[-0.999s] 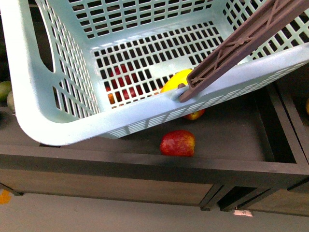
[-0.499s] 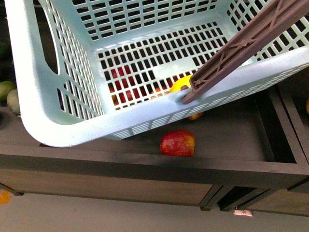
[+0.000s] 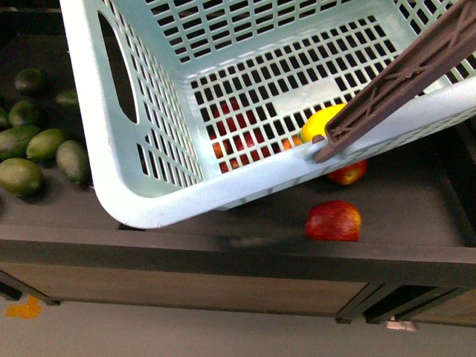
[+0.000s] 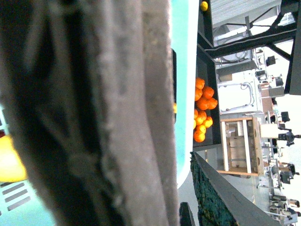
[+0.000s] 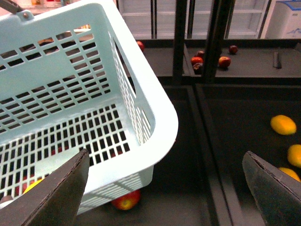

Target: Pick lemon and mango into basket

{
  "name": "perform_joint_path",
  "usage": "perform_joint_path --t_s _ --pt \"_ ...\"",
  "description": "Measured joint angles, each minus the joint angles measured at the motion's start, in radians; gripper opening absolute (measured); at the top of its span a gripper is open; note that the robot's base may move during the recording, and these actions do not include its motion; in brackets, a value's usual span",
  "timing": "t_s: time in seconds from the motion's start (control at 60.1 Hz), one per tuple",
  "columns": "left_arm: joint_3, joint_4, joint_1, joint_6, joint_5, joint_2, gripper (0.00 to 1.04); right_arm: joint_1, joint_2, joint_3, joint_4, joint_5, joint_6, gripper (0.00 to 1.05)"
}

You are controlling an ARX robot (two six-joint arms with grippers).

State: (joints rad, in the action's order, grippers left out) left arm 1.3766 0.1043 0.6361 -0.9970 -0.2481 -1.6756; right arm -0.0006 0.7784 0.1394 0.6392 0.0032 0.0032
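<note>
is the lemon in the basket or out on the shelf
In: the lemon rests on the slotted floor of the basket, just inside its near wall by the handle.

shop, produce section of grocery store. dark wooden display bins (image 3: 223, 251) in row, split by dividers, loose fruit sorted by kind: green fruit (image 3: 44, 145) heaped in one bin, red-and-yellow fruit (image 3: 333, 221) in next, yellow-orange fruit (image 5: 283, 125) in another, small red fruit (image 5: 225, 61) in bins behind. heap of oranges (image 4: 203, 110) on dark stand in left wrist view. aqua plastic shopping basket (image 3: 111, 149) with brown handle (image 3: 401, 74) above bins. white chiller-like units (image 5: 287, 19) along back, blurred.
</note>
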Motion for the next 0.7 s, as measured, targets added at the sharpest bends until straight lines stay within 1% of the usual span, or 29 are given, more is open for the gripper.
perform_joint_path --t_s 0.433,0.699 --pt "-0.001 0.001 -0.011 0.008 0.028 0.000 0.27 0.000 0.002 -0.005 -0.002 -0.002 0.000 0.96" --pt "-0.001 0.000 -0.011 0.006 0.011 0.000 0.27 0.000 0.000 -0.005 -0.003 -0.003 0.000 0.96"
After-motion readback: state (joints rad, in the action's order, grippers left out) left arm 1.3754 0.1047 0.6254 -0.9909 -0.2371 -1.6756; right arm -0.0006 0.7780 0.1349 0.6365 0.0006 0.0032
